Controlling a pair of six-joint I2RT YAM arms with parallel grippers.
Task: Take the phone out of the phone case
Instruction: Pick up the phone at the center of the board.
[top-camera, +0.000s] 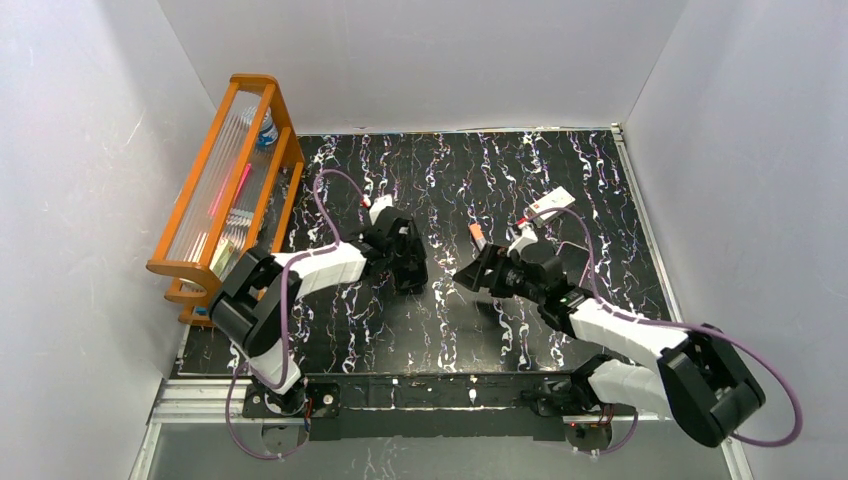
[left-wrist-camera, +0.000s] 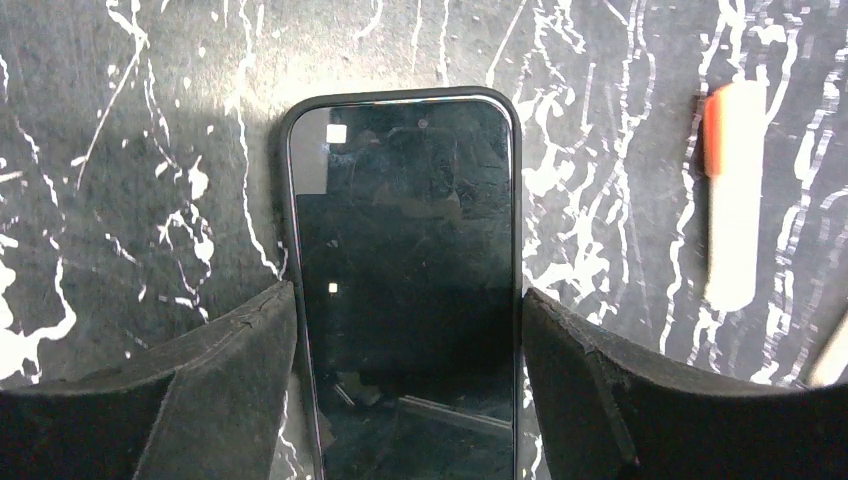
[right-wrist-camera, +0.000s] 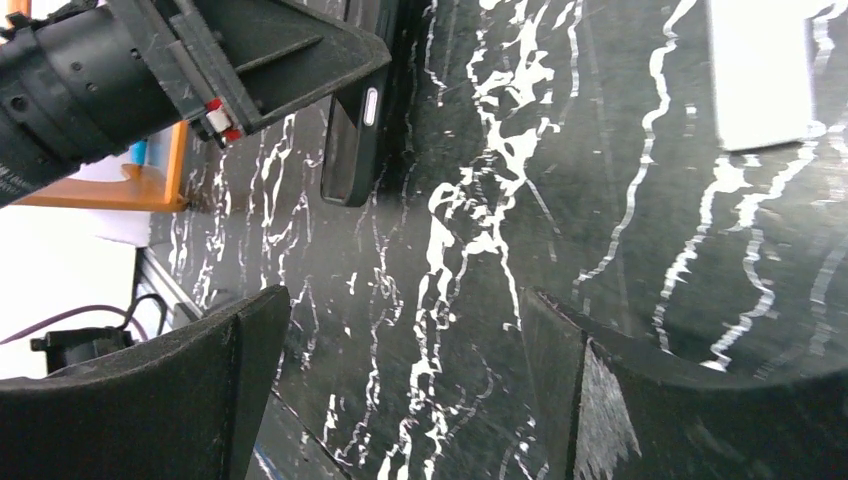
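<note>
the left gripper (left-wrist-camera: 407, 305) pinches the phone case (left-wrist-camera: 284, 190) by its sides, phone (left-wrist-camera: 405, 220) seated inside, tilted above the table (left-wrist-camera: 120, 200) — so the right gripper (right-wrist-camera: 410, 320), spread and empty, may find no lip to peel and drag both along

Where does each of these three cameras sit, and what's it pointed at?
Top external: above and behind, looking down on the table, left arm and right arm showing.
Left wrist: on the left arm, looking down at the phone between its own fingers.
Right wrist: on the right arm, looking across the table; own fingers below.
Both wrist views share the phone.
</note>
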